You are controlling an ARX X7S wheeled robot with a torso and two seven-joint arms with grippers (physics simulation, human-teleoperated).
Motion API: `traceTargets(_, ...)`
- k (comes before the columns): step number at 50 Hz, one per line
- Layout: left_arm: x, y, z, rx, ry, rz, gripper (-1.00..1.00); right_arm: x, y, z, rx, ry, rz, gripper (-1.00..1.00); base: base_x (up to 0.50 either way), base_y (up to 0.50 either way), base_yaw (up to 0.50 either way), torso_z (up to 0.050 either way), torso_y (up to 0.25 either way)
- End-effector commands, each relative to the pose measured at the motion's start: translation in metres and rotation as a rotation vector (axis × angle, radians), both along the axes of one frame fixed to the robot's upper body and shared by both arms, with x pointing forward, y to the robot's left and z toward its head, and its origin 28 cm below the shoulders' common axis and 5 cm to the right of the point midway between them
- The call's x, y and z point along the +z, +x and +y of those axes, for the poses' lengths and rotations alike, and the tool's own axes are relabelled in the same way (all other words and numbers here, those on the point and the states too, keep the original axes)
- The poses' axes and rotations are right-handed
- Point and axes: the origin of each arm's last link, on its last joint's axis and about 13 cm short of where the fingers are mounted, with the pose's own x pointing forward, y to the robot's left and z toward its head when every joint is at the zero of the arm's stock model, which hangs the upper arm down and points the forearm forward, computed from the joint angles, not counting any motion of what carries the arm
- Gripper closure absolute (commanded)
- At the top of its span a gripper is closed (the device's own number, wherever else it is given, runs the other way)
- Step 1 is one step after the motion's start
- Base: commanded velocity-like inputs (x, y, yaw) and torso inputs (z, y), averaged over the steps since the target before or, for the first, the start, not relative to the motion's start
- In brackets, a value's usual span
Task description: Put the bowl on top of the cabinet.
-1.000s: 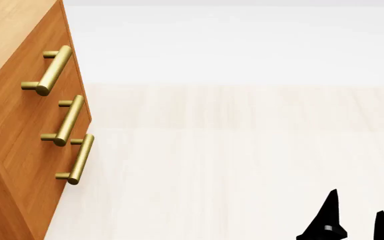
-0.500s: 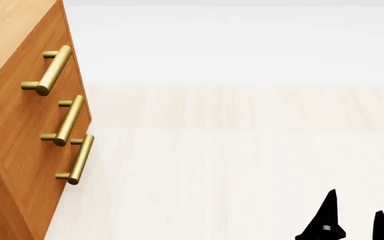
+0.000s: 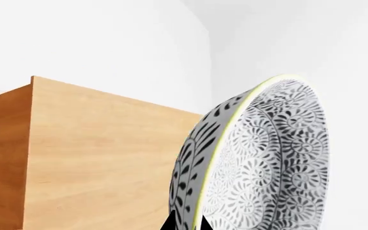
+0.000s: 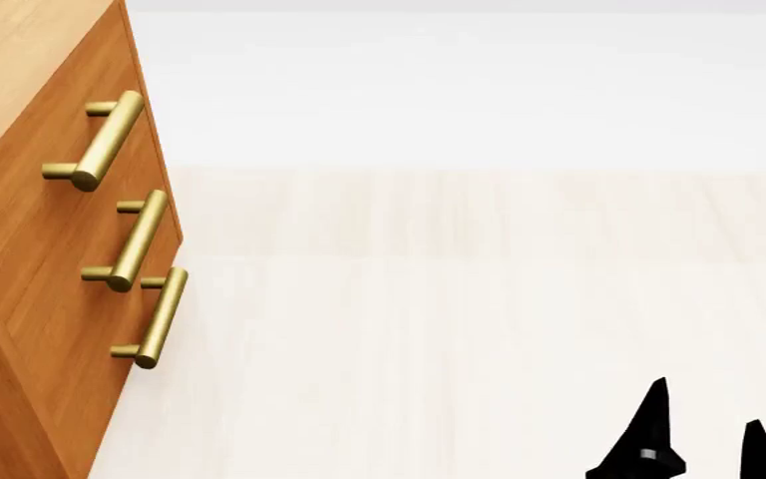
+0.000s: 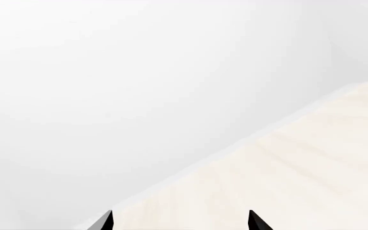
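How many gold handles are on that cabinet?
3, stacked down the cabinet front: top, middle, bottom. More may lie out of view.

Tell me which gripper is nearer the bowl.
Left. The left gripper is clamped on the bowl at its rim, beside the cabinet. The right gripper hangs open and empty over bare floor, with no bowl in its wrist view.
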Motion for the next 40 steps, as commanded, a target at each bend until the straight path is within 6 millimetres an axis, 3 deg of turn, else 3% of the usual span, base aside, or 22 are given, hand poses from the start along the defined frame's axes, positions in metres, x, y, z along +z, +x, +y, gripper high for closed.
traceTargets(1, -0.005, 0.003, -0.002, -0.028, 0.016, -0.024, 1.00, 0.000, 0.002, 0.001, 0.028, -0.003, -0.016, -1.00, 0.00, 0.00, 0.00, 0.000, 0.000)
traceTargets(28, -0.009, 0.008, -0.003, -0.045, 0.044, -0.006, 1.00, -0.001, 0.003, 0.001, 0.029, -0.005, -0.010, -1.00, 0.00, 0.00, 0.00, 0.000, 0.001)
traceTargets(40, -0.017, 0.026, 0.001, -0.107, 0.043, 0.034, 1.00, -0.001, 0.004, 0.001, 0.025, -0.008, -0.010, -1.00, 0.00, 0.00, 0.00, 0.000, 0.000)
